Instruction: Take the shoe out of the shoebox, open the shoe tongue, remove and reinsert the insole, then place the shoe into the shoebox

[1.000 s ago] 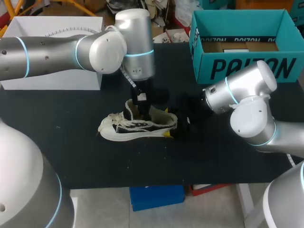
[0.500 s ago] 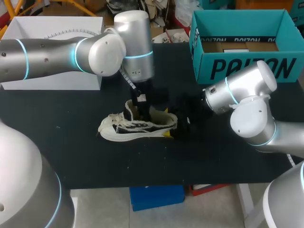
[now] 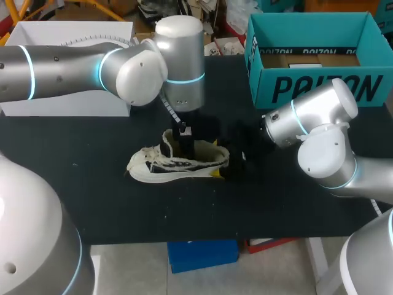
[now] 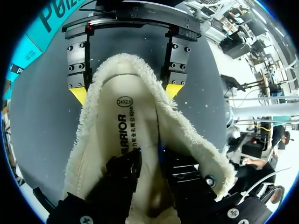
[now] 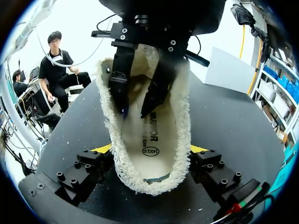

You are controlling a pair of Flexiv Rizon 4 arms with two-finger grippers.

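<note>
A cream low shoe (image 3: 166, 165) with dark sides lies on the black table, toe to the left. My left gripper (image 3: 184, 144) points straight down into its mouth. Its black fingers (image 4: 124, 172) stand slightly apart over the insole (image 4: 124, 126), nothing between them; the right wrist view shows this gripper (image 5: 134, 111) too. My right gripper (image 5: 150, 151) straddles the fleecy heel, a yellow tip (image 5: 103, 148) against each side. The left wrist view shows the right gripper (image 4: 126, 91) the same way. The teal shoebox (image 3: 319, 86) stands open at the back right.
A white box (image 3: 67, 92) sits at the table's back left, under my left arm. Bare black tabletop (image 3: 123, 209) stretches in front of the shoe toward the near edge.
My left gripper's fingers have parted inside the shoe, and its wrist has shifted slightly to the right. The shoe and the right arm have kept still.
</note>
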